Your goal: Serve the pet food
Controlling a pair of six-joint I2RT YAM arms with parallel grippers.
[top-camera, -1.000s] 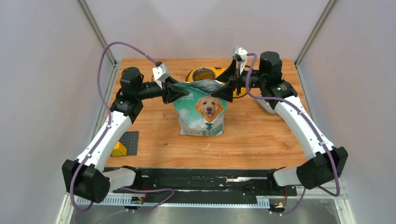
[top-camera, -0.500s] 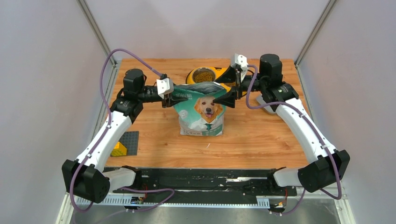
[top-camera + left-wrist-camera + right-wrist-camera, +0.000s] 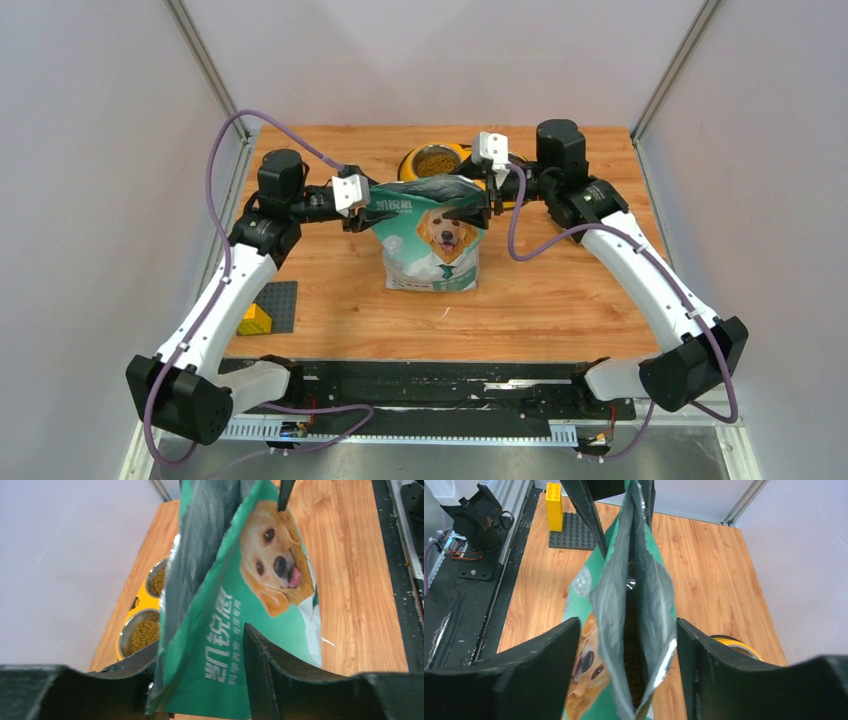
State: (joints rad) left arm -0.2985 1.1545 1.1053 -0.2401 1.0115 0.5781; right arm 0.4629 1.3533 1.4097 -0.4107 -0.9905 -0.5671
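The teal-green pouch [image 3: 432, 245] with the golden retriever stands upright mid-table, its top open. Brown kibble [image 3: 634, 665] shows inside its mouth. More kibble [image 3: 436, 160] fills a steel bowl of the yellow feeder [image 3: 462, 152] behind it; both filled bowls show in the left wrist view [image 3: 145, 632]. My left gripper [image 3: 368, 207] is open, its jaws either side of the pouch's upper left corner [image 3: 201, 636]. My right gripper [image 3: 478, 205] is open and straddles the pouch's upper right edge [image 3: 628, 621], with a gap on both sides.
A black baseplate [image 3: 278, 305] with a yellow brick [image 3: 254, 320] lies at the table's near left. The feeder stands close behind the pouch. Grey walls close in the left, right and back sides.
My right gripper pulled off the pouch's right corner, then swung back left and now straddles its top edge. My left gripper stayed at the left corner.
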